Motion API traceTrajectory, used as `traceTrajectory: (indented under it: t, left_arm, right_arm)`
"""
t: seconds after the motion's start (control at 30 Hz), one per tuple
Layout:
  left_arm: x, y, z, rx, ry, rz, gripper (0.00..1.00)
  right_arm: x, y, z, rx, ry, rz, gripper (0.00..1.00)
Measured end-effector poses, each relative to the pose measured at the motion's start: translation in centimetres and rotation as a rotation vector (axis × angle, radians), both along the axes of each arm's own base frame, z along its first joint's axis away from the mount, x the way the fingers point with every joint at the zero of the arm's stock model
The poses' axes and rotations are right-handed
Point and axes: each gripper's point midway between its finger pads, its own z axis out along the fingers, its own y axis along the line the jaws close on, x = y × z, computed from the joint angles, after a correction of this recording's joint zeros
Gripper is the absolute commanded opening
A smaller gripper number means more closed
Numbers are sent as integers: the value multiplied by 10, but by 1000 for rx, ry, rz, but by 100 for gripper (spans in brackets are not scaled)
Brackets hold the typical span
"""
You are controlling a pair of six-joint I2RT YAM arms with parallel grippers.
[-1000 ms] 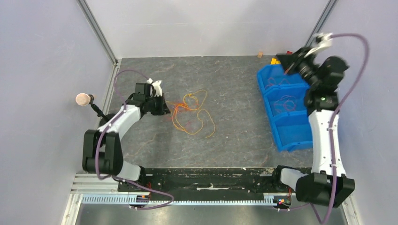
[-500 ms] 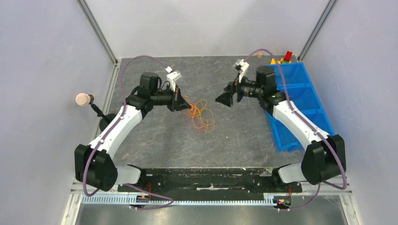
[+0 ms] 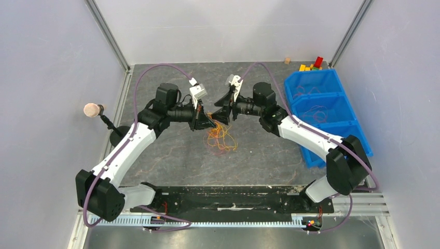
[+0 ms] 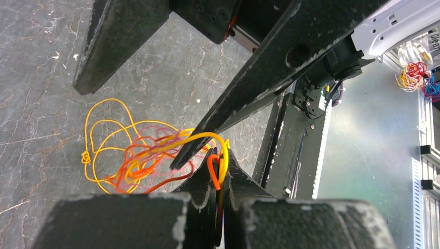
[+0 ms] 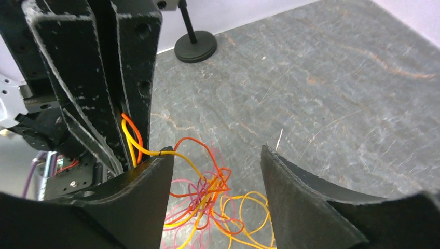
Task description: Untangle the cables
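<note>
The left jaws are clenched on a yellow and an orange strand of the cables (image 4: pixel 140 161). The right jaws stand released, with one yellow strand lying across a fingertip (image 5: pixel 150 181). At the right of the counter (image 3: pixel 259 155) we see a blue bin (image 3: pixel 327 83) with three compartments, and thin reddish wires (image 3: pixel 315 111) lie in the far and middle ones. The left arm (image 3: pixel 136 137) and right arm (image 3: pixel 303 136) reach inward, their tips almost meeting at mid-counter. Just below them the cables form a loose tangle of red, orange and yellow loops, with a few strands lifted up to the left jaws.
</note>
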Motion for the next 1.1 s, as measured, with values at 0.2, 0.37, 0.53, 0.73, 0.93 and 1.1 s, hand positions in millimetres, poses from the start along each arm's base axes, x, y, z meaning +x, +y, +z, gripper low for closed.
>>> traceTrajectory:
  t: [0.2, 0.37, 0.53, 0.73, 0.93, 1.1]
  left_arm:
    - [-7, -3, 2, -4, 3, -24, 2]
    - [-15, -6, 1, -7, 17, -51, 14]
    - [-19, 5, -8, 21, 31, -11, 18]
    - [-30, 22, -12, 36, -3, 48, 29]
    - [-6, 53, -5, 39, -33, 236, 69]
    - [26, 56, 21, -53, -78, 364, 76]
  right_arm:
    - [1, 14, 4, 41, -66, -57, 48]
    - [1, 23, 13, 106, -68, -69, 0]
    - [11, 17, 31, 175, -31, -139, 0]
    - [27, -7, 64, 276, 13, -234, 0]
    - [33, -27, 90, 355, 37, -278, 0]
    - [27, -31, 102, 387, 58, -265, 0]
